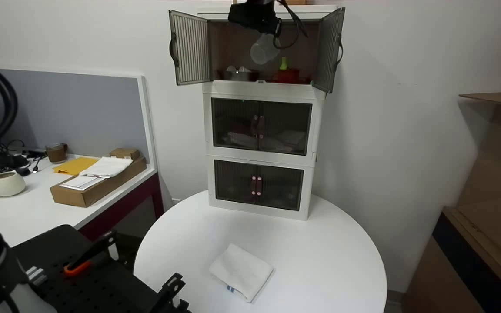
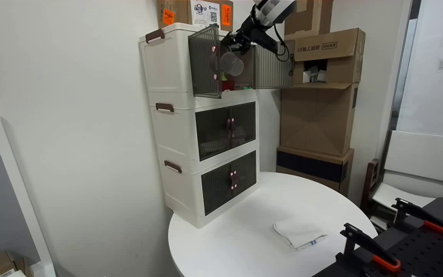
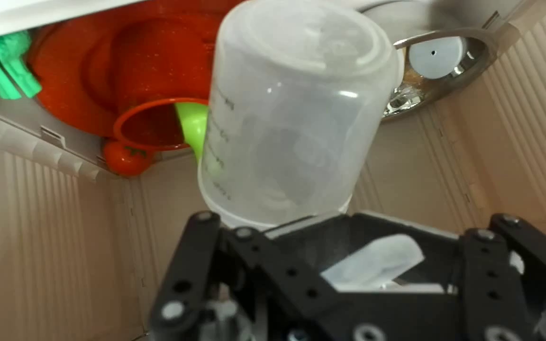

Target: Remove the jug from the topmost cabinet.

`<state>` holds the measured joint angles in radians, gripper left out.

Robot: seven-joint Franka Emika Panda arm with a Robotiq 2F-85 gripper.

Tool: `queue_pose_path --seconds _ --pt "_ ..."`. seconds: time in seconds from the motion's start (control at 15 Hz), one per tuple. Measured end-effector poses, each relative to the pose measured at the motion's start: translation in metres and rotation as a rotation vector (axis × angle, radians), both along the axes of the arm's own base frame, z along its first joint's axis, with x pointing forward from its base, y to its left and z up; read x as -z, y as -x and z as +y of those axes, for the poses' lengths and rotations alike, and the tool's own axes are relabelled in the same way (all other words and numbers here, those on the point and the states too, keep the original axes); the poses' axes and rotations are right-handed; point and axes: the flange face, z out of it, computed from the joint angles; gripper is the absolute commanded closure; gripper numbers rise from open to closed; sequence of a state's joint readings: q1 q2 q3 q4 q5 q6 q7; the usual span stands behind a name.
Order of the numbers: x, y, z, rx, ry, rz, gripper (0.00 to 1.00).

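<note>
The pale, see-through jug (image 1: 264, 50) (image 2: 232, 64) hangs tilted at the mouth of the topmost cabinet (image 1: 250, 89), clear of its floor. Both grey ribbed doors (image 1: 192, 50) (image 1: 329, 50) stand swung out on either side. My gripper (image 3: 347, 215) is shut, its fingertips meeting just by the rim of the jug (image 3: 292, 132). A whitish piece, seemingly the jug's handle, shows enclosed between the fingers in the wrist view. How far the jug is inside the opening I cannot tell exactly.
Inside that cabinet sit a red pot (image 3: 159, 71) with a light green item, a metal bowl (image 3: 477, 57) and a red tomato (image 3: 127, 158). Two dark-fronted compartments (image 1: 261, 126) lie below. A folded towel (image 1: 242, 271) rests on the round table. Cardboard boxes (image 2: 321, 65) stand nearby.
</note>
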<state>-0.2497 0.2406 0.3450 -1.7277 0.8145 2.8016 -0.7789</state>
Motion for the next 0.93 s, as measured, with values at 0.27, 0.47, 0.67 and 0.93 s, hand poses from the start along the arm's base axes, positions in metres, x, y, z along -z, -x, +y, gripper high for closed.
queue_pose_path --seconds 0.27,0.47,0.67,0.93 --pt "0.01 0.024 -0.006 0.047 -0.01 0.037 1.0" --pt "0.036 0.041 -0.009 0.093 -0.032 0.099 1.0" --pt "0.067 0.058 -0.01 0.144 -0.073 0.172 1.0" --pt "0.103 0.079 -0.018 0.258 -0.11 0.235 1.0"
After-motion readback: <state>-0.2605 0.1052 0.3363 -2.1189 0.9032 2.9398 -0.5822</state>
